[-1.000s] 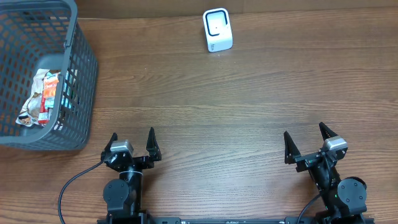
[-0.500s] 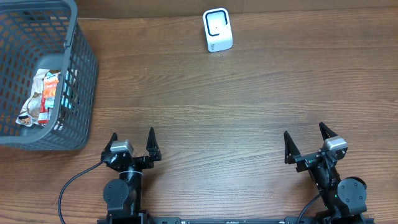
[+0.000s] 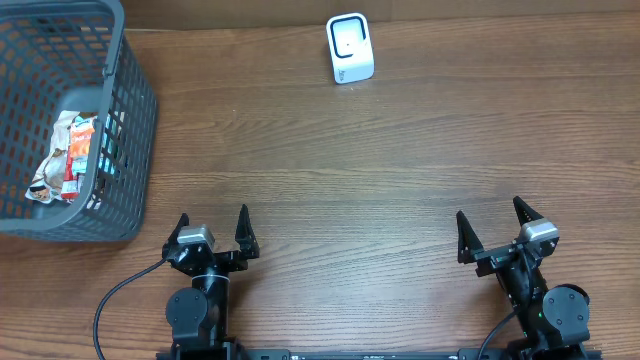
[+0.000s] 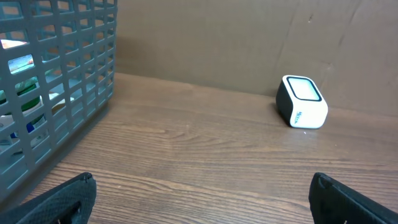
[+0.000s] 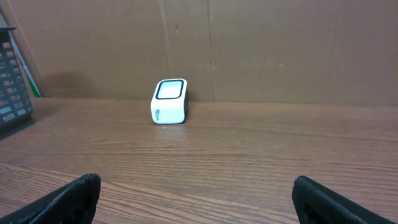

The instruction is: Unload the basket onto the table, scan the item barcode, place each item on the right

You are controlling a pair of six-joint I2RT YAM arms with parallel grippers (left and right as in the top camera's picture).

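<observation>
Packaged items (image 3: pixel 72 155) lie inside a grey plastic basket (image 3: pixel 130 150) at the table's far left; the left wrist view shows them through the basket's (image 4: pixel 74 81) grid wall. A white barcode scanner (image 3: pixel 350 48) stands at the back centre, also seen as the scanner (image 4: pixel 301 101) in the left wrist view and the scanner (image 5: pixel 170 101) in the right wrist view. My left gripper (image 3: pixel 212 232) rests open near the front edge, right of the basket, with nothing between its fingers. Open and empty too, my right gripper (image 3: pixel 494 224) sits at the front right.
A brown cardboard wall (image 5: pixel 249 43) backs the table behind the scanner. The wood table (image 3: pixel 350 170) stretches between the grippers and the scanner.
</observation>
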